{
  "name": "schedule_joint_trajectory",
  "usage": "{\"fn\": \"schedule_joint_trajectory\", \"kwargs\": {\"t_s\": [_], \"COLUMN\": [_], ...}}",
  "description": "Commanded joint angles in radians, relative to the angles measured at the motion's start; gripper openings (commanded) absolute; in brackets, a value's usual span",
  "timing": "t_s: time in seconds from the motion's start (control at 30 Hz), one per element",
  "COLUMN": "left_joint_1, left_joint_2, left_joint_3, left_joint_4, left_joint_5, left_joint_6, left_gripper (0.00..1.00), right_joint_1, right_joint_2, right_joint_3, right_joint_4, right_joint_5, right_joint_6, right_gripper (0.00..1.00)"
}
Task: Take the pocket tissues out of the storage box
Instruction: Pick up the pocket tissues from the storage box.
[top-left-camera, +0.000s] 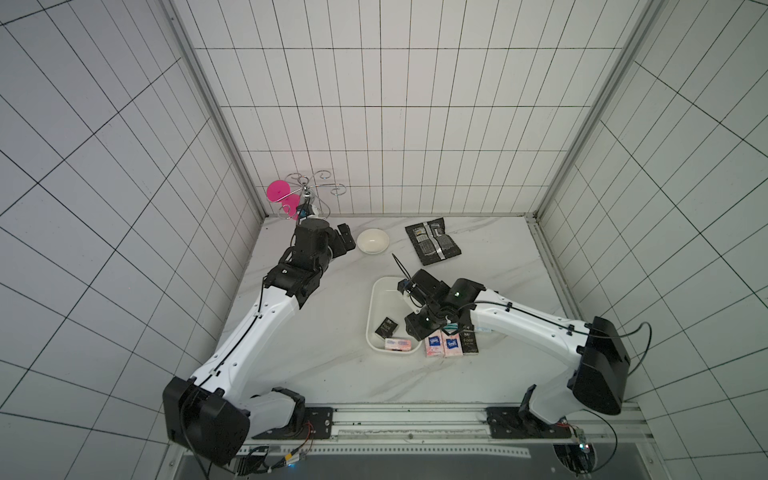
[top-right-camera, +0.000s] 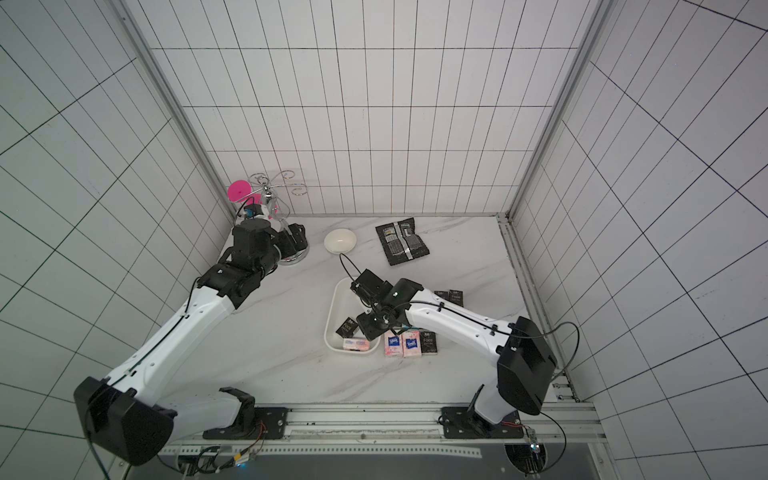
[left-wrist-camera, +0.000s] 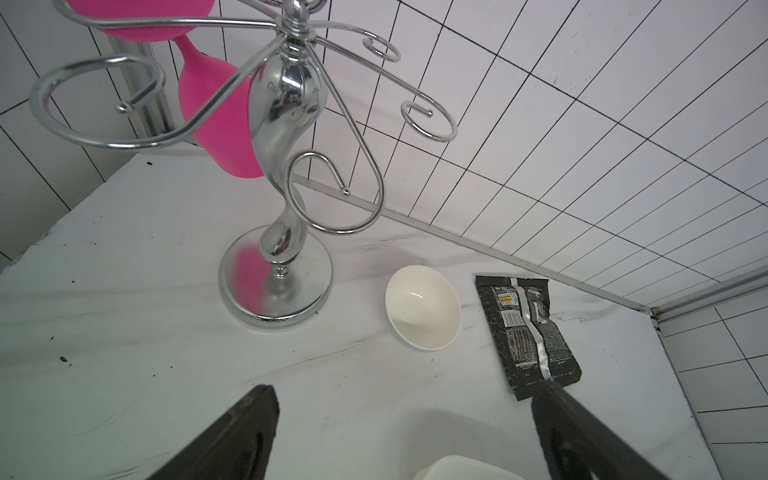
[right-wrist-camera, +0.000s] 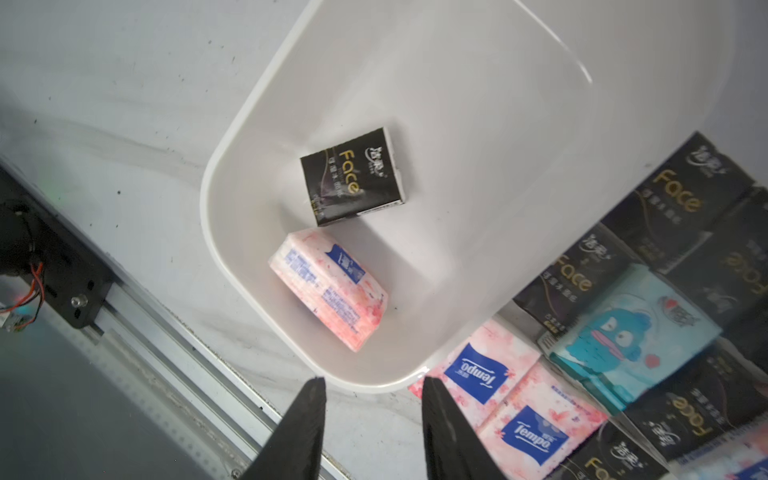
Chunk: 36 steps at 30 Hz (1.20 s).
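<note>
R gripper (right-wrist-camera: 372, 382) empty, jaws apart, over the box (top-left-camera: 384, 303), lower centre in a top view. Two packs inside at its lower-left corner: black pack (top-left-camera: 386, 331) just beside pink pack (top-left-camera: 397, 344), which is by the rim. Prob. best: drop straight onto black, jaws across its short sides, clear of pink. Box's upper half is free. The pile (top-left-camera: 444, 345) hugs the right rim, so lift high before crossing. L gripper (left-wrist-camera: 405, 386) wide open, empty, by bowl (left-wrist-camera: 423, 307).
</note>
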Motion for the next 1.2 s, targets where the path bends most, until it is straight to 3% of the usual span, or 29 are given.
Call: {"fn": "schedule_joint_trajectory", "kwargs": {"t_s": [0.0,0.23,1.17], "left_joint_1": [0.008,0.015,0.031], "left_joint_2": [-0.006,-0.023,-0.042], "left_joint_3": [0.02,0.024,0.014], "left_joint_4": [-0.016,-0.024,-0.029], "left_joint_5": [-0.017,-0.014,-0.012], "left_joint_6": [0.015,0.015,0.02], "left_gripper": [0.99,0.99,0.99], "right_joint_1": [0.008,0.027,0.042], "right_joint_2": [0.017,0.103,0.277], "right_joint_3": [0.001,0.035,0.128], "right_joint_4": [0.028,0.014,-0.023], "right_joint_5": [-0.082,-0.084,-0.066], "right_joint_6": [-0.089,-0.171,-0.263], "right_gripper": [0.43,0.44,0.46]}}
